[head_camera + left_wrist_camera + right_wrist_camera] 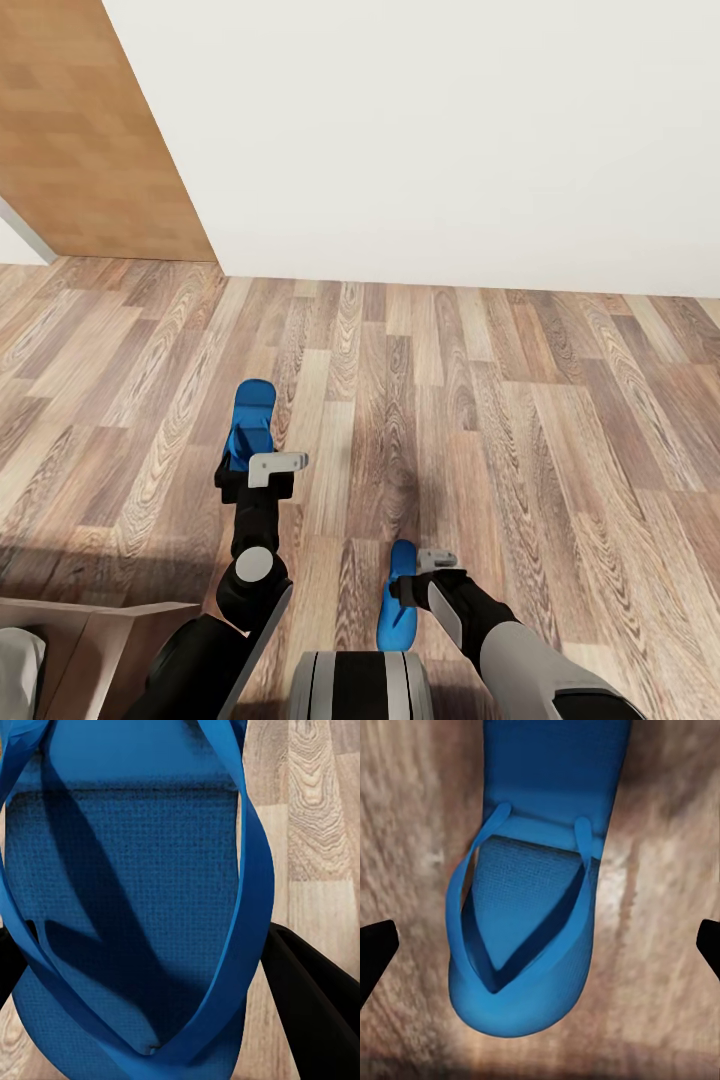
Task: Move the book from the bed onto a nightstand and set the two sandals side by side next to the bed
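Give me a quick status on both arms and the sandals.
Left gripper holding one blue sandal. Right gripper open above the other sandal, on the wood floor. No obstruction seen.

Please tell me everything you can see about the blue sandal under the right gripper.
The sandal is a bright blue flip-flop with a flat textured sole and a V-shaped strap, rubbery in look. It lies flat, strap side up, on the wood floor near the robot's base. The right gripper hangs above it, fingers spread either side, not touching.

There are two blue sandals, one (250, 420) ahead, held in the left gripper, and another (399, 598) nearer, on the wood-plank floor (520, 420).
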